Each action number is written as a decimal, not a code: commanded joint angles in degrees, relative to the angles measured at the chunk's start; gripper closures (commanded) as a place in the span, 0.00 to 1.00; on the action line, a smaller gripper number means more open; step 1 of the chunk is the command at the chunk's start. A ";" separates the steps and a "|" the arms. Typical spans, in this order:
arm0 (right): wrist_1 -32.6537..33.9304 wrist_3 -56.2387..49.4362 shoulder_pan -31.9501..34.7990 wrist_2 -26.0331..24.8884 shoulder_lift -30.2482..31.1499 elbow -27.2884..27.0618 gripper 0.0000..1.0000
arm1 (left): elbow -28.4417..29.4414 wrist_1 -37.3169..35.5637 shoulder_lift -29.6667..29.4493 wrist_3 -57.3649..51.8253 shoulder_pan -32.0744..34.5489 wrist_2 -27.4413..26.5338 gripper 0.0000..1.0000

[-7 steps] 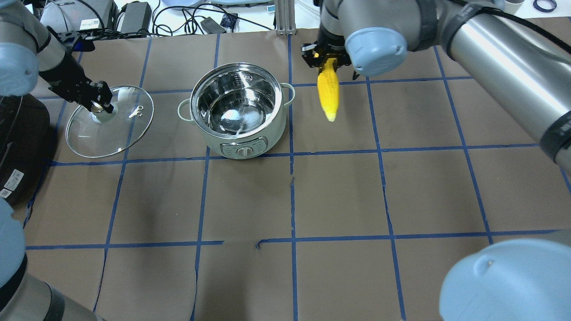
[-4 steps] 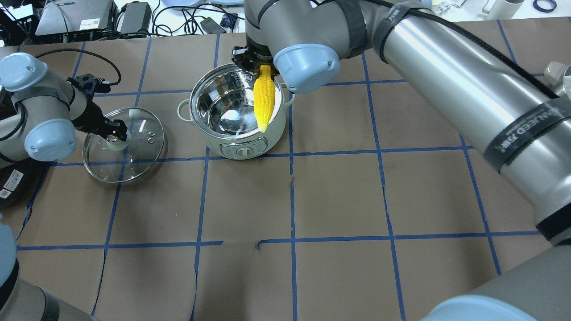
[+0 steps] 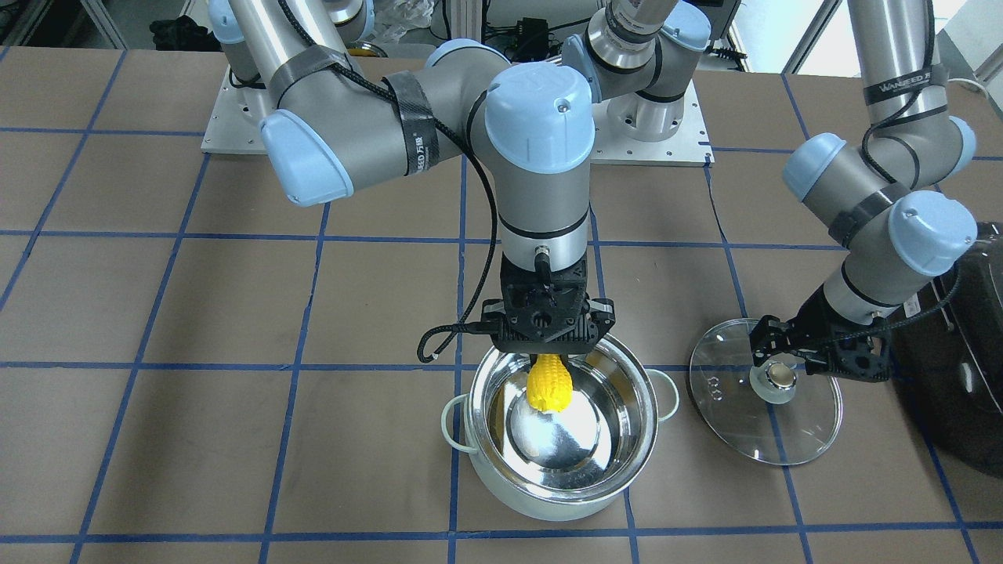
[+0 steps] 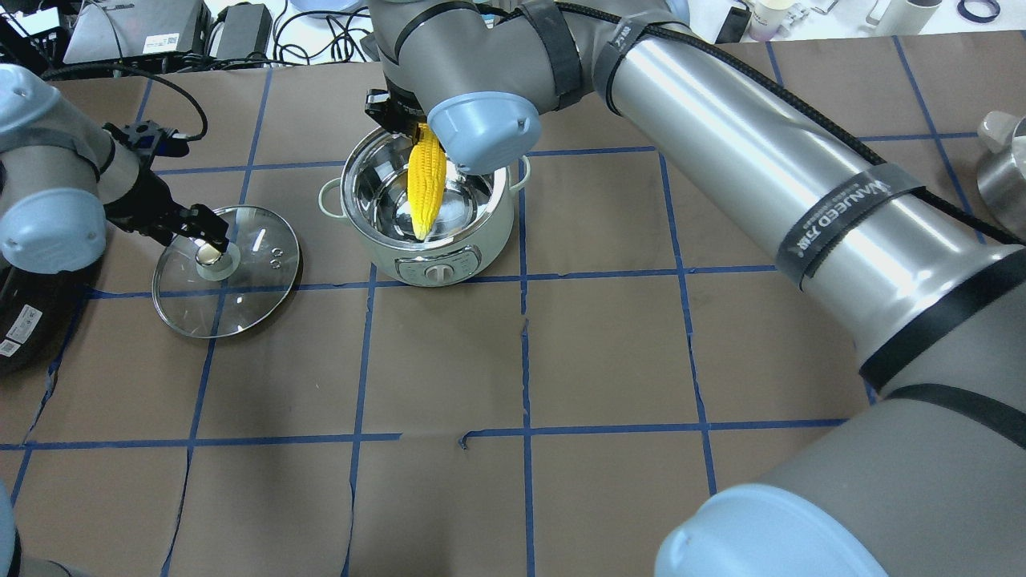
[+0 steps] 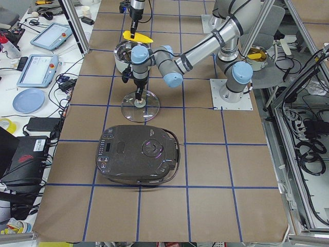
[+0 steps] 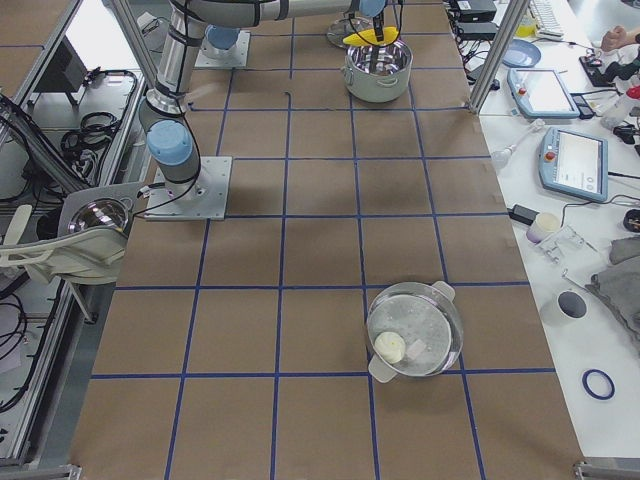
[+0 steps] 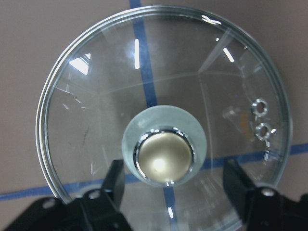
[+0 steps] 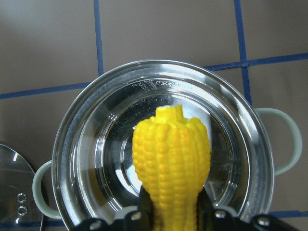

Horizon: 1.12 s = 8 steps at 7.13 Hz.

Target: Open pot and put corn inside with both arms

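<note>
Right gripper (image 3: 546,354) pinches the bumpy yellow corn (image 4: 425,188) by its blunt end, tapered tip hanging over the open, shiny steel pot (image 4: 483,244). To the left, the clear glass lid (image 4: 256,276) lies flat, with the left gripper (image 7: 175,175) spread above its rounded metal knob (image 7: 163,156).

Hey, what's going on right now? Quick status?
Right gripper shut on corn, held above open pot. Left gripper open above lid knob, lid on table. Pot empty, nothing blocking.
</note>
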<state>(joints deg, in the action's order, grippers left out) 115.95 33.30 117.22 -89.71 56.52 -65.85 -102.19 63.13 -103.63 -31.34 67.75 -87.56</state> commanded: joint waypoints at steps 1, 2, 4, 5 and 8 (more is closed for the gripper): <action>0.68 3.59 0.03 0.67 -1.59 0.37 0.58 | 12.83 25.00 7.97 9.82 4.64 0.20 0.00; 4.34 5.96 0.03 0.85 -1.85 -0.85 0.43 | 16.55 28.33 10.09 19.03 10.42 -0.32 0.00; 11.66 9.56 0.03 0.76 -2.03 -3.84 0.15 | 18.95 30.46 13.87 29.81 19.93 -3.29 0.00; 13.50 9.94 -0.06 0.24 -1.94 -4.20 0.02 | 18.26 30.21 14.59 31.15 22.05 -3.14 0.00; 12.38 1.04 -2.07 -0.20 -0.37 -4.55 0.00 | 17.90 30.03 15.92 32.57 24.45 -3.14 0.00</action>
<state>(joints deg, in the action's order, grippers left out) 128.95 39.84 116.44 -89.68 55.29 -70.23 -84.02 93.18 -88.12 1.00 91.73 -90.55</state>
